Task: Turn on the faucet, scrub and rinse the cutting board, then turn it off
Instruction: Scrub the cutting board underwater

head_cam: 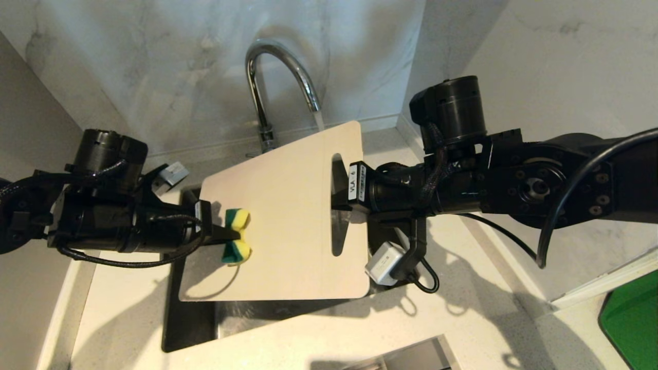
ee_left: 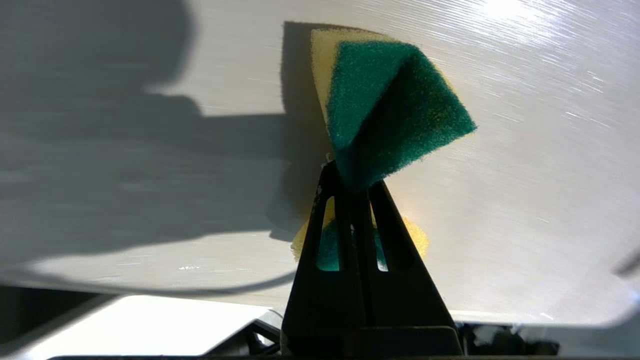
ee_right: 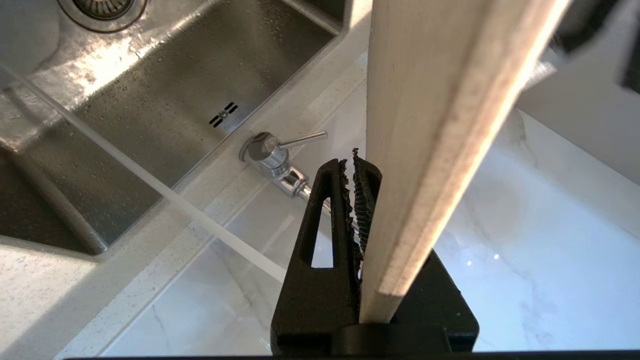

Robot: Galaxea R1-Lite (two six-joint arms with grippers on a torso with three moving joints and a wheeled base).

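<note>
1. I see the sink (head_cam: 190, 329) below, and water already running from the faucet (head_cam: 280, 77); that step looks done.
2. My right gripper (head_cam: 339, 198) is clamped on the cutting board (head_cam: 282, 226) at its slot end, holding it tilted over the basin.
3. My left gripper (head_cam: 226, 235) is pinched shut on the sponge (head_cam: 237, 235), pressed to the board's face: scrubbing is underway; rinsing and shutoff remain.
</note>
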